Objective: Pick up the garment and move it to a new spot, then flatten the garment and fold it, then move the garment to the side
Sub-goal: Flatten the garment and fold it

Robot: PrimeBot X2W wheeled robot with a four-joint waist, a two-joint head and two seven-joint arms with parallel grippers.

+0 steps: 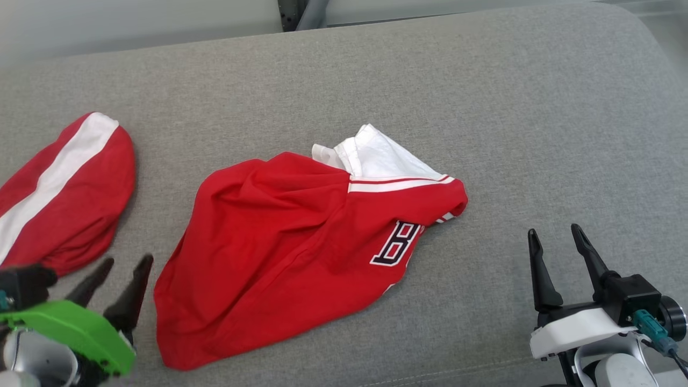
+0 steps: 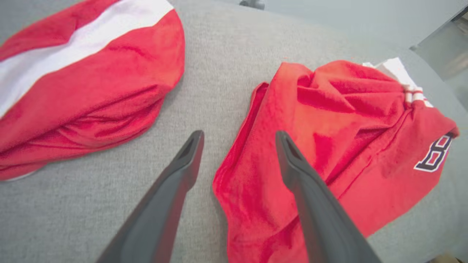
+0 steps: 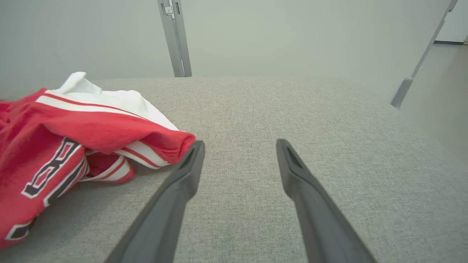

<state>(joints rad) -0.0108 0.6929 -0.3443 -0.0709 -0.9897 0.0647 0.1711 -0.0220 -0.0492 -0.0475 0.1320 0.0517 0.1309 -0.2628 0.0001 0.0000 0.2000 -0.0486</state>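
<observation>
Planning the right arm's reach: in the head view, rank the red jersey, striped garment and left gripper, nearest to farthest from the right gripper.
1. Red jersey, centre.
2. Left gripper, lower left, and striped garment, far left: too close to call.

likely test room: grey upholstered cushion, bare pale wall, metal post

The garment is laid on the middle of the surface; the other garment is laid to its left, apart from it.
</observation>
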